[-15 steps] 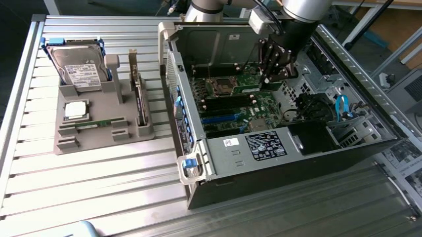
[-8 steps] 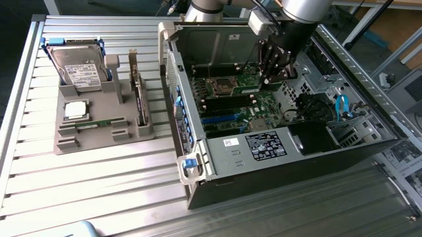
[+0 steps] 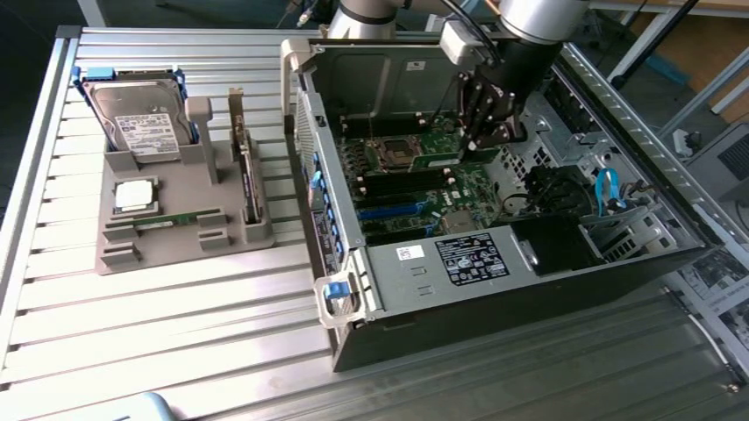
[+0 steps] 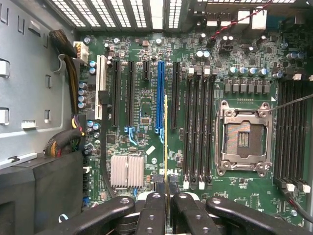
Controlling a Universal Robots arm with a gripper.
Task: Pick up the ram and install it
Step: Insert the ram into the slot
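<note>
In the wrist view I see the ram (image 4: 166, 142) edge-on, as a thin yellow-green line running out from between my black fingers (image 4: 155, 208). My gripper (image 4: 167, 188) is shut on it. The stick runs parallel to the motherboard's slots, over the strip between the blue slot (image 4: 160, 95) and a black slot (image 4: 175, 95). The black memory slots (image 4: 199, 127) lie beside the empty processor socket (image 4: 244, 139). In the exterior view my gripper (image 3: 486, 132) reaches down into the open computer case (image 3: 351, 289), over the motherboard (image 3: 451, 189).
On the exterior view's left a grey holder (image 3: 175, 237) carries a hard drive (image 3: 140, 123), a square silver chip (image 3: 135, 195) and a thin board on edge (image 3: 246, 175). Inside the case are a silver heatsink (image 4: 127, 171), cable bundles (image 4: 63, 142) and more memory slots (image 4: 293, 132).
</note>
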